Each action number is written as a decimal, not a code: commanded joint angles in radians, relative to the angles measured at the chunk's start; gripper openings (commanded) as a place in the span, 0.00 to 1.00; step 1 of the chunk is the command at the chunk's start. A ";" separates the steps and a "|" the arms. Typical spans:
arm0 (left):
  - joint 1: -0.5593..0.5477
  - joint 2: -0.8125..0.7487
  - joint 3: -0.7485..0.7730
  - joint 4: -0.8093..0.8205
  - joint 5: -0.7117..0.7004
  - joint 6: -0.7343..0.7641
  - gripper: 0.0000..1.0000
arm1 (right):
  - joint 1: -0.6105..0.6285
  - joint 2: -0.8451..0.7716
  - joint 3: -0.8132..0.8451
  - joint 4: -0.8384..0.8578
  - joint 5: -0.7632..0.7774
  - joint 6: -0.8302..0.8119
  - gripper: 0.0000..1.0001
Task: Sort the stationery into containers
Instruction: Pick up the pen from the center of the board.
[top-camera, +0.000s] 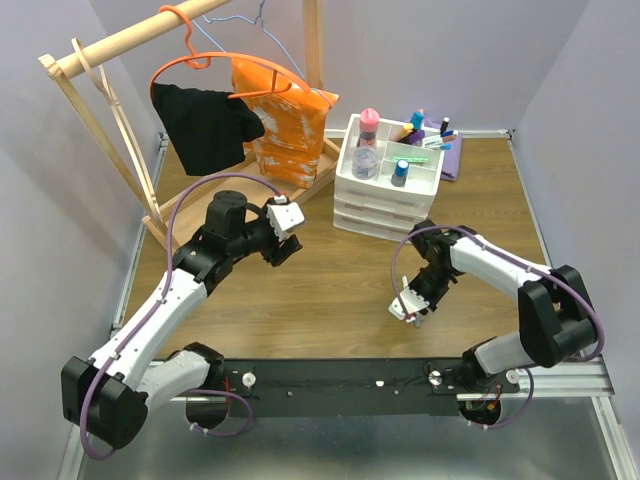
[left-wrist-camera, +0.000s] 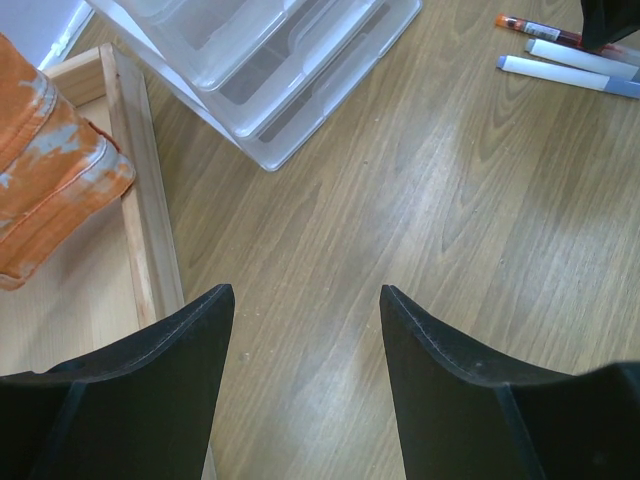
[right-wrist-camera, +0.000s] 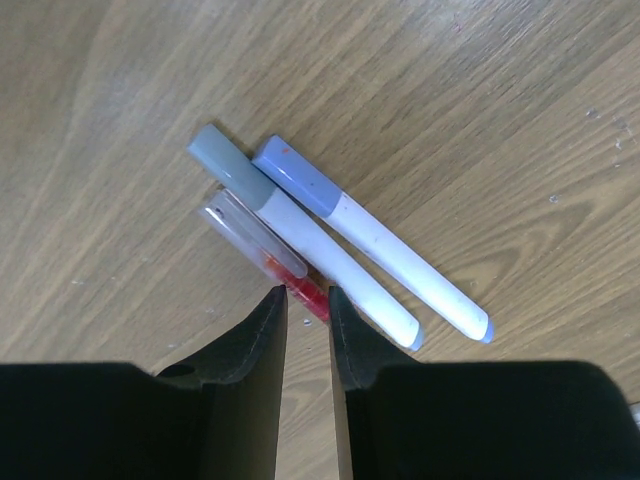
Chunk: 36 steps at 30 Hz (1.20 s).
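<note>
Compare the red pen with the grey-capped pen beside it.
The red pen is slimmer, with a clear cap; the grey-capped pen is thicker, with an opaque cap and white barrel. The red pen's middle sits between the right end effector's fingers; the grey-capped pen lies outside them. Both lie flat on the table, side by side.

An orange bag (top-camera: 285, 125) and a black garment (top-camera: 205, 125) hang from the wooden clothes rack (top-camera: 100, 110); a purple cloth (top-camera: 453, 160) lies on the counter (top-camera: 330, 290).

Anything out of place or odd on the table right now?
Nothing spilled or damaged. Three pens lie loose on the table, side by side: a red pen, a grey-capped pen and a blue-capped pen. The right gripper straddles the red one's middle.
</note>
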<state>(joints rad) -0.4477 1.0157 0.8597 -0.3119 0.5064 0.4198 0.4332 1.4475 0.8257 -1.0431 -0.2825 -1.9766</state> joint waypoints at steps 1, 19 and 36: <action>0.020 0.004 0.016 0.020 0.034 -0.030 0.69 | 0.006 0.040 -0.025 0.072 0.049 -0.044 0.31; 0.038 0.035 0.038 0.040 0.053 -0.053 0.70 | 0.006 0.016 0.021 0.022 0.036 0.111 0.08; 0.020 0.191 0.214 0.085 0.092 -0.093 0.70 | 0.006 -0.105 0.850 0.226 -0.555 1.521 0.04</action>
<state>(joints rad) -0.4183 1.1675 1.0245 -0.2611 0.5587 0.3565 0.4374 1.3396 1.6260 -1.1378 -0.6453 -1.1172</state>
